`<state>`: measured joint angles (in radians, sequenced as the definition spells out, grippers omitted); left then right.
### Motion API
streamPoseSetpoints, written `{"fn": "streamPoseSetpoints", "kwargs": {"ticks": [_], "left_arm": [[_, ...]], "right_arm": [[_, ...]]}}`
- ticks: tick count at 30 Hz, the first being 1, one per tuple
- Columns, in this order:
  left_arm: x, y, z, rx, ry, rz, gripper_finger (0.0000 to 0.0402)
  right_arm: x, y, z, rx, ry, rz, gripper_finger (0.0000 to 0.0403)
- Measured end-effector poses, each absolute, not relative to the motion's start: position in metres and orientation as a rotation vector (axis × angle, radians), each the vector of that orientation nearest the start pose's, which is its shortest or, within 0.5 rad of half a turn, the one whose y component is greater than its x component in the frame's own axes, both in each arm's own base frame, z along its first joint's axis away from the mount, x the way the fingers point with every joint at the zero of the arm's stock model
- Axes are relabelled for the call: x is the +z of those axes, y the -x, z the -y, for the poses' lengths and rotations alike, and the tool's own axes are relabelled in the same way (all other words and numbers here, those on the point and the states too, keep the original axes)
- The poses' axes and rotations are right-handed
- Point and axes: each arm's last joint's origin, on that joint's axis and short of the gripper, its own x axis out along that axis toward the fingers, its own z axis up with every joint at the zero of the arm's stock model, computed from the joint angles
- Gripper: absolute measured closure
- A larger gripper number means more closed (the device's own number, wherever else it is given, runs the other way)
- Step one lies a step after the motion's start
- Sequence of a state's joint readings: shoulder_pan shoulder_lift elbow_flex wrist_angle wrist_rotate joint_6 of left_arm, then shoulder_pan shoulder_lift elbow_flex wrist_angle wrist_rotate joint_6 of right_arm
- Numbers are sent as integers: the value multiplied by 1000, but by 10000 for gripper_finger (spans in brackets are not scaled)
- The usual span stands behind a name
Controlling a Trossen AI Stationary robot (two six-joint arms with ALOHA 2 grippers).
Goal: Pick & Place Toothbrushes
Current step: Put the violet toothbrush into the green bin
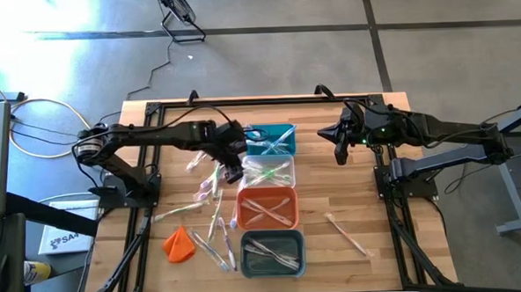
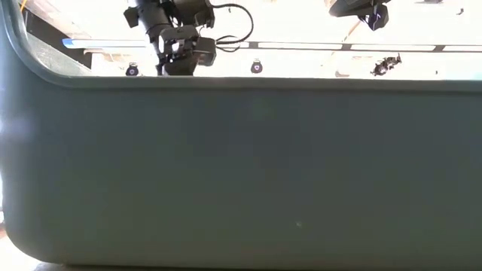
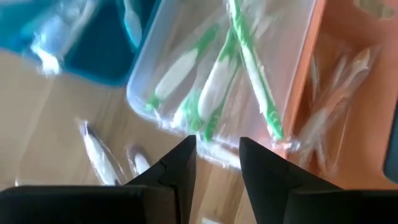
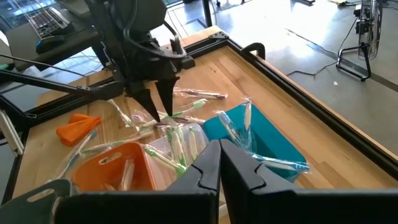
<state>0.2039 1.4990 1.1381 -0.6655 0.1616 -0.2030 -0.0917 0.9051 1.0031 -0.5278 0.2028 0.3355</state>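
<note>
1. Overhead, four bins in a line down the middle of the wooden table (image 1: 369, 203): teal bin (image 1: 270, 138), then clear bin (image 1: 268, 172), then orange bin (image 1: 268, 207), then grey bin (image 1: 272, 253).
2. Left gripper (image 1: 234, 167) moving well above the clear bin's outer edge, on the side facing the loose pile; fingers (image 3: 177, 171) parted by a narrow gap, nothing seen clamped between them.
3. Green-and-white toothbrushes (image 3: 214, 87) lying wrapped inside the clear bin, just ahead of those fingertips.
4. More toothbrushes scattered on the bare wood (image 1: 212, 205) beside the clear bin, several trailing toward the grey bin's end of the row.
5. One stray toothbrush (image 1: 345, 233) lying alone on the far side of the orange bin, well apart from the pile.
6. Orange cloth lump (image 1: 178, 244) resting near the loose pile, level with the grey bin.
7. Right gripper (image 1: 339, 151) hanging above the table beside the teal bin, away from the pile; fingers (image 4: 205, 171) pressed together, empty.
8. Low camera blocked almost wholly by the grey bin's wall (image 2: 241, 173), both arms showing above its rim.
</note>
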Motion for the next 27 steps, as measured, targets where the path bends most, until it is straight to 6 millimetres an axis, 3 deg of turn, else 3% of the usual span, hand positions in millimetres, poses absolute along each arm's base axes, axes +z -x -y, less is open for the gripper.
{"fn": "streamPoseSetpoints", "kwargs": {"ticks": [5,8,17,22,27], "left_arm": [[257,-293,-59,163,372,-1001,282],[271,-283,-67,137,416,-940,290],[311,-222,-104,269,377,-849,380],[306,-190,-124,463,392,-873,396],[284,-167,-138,593,511,-897,392]], "right_arm": [[355,-181,23,-359,-304,-378,401],[355,-181,23,-360,-304,-378,401],[355,-181,23,-365,-310,-376,401],[355,-181,23,-365,-312,-376,401],[355,-181,23,-366,-314,-375,401]]}}
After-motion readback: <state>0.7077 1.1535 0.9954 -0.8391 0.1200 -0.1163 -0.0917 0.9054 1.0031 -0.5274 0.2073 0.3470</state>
